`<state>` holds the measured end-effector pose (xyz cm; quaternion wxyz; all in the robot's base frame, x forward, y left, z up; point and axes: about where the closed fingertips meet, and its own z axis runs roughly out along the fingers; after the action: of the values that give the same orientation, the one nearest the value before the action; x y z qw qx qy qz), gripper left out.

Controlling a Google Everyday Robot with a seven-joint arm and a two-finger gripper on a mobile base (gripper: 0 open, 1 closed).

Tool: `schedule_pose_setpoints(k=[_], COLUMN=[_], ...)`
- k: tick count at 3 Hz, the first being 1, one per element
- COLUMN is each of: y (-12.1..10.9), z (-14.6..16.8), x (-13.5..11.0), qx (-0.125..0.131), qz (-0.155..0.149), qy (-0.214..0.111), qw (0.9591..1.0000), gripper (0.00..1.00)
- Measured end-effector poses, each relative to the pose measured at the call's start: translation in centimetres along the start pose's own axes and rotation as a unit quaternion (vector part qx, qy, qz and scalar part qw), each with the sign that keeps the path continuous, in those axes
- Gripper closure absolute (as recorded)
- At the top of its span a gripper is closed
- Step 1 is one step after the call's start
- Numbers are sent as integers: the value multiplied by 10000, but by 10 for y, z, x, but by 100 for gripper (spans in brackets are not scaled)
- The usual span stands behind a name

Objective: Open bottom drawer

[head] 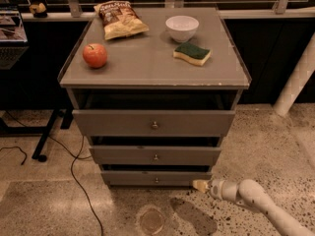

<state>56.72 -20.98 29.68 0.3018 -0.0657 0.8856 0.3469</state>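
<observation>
Cable (72, 167) is trailing across the speckled floor (275, 146) at the left, and on the grey counter (147, 68) an apple (95, 55), a bag of chips (120, 19), a white bowl (181, 28) and a green-and-yellow sponge (192, 53) are lying apart from one another. Below them the bottom drawer (133, 178), lowest of three stacked grey fronts, is sitting just above the floor, its small round knob (156, 180) showing at mid-front. Low at the right the pincer (201, 184) is hovering just beside that drawer's lower right corner, and whether it is open or closed I cannot tell.
</observation>
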Motion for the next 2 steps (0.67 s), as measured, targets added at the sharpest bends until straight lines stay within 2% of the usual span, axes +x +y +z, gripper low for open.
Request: schedule_pose_setpoints(k=[1,2], y=[0,-14], z=[2,19], x=[1,2], qx=[11,38], qz=[16,100], qy=[-9,-167], qw=[10000,9998], gripper=[100,100])
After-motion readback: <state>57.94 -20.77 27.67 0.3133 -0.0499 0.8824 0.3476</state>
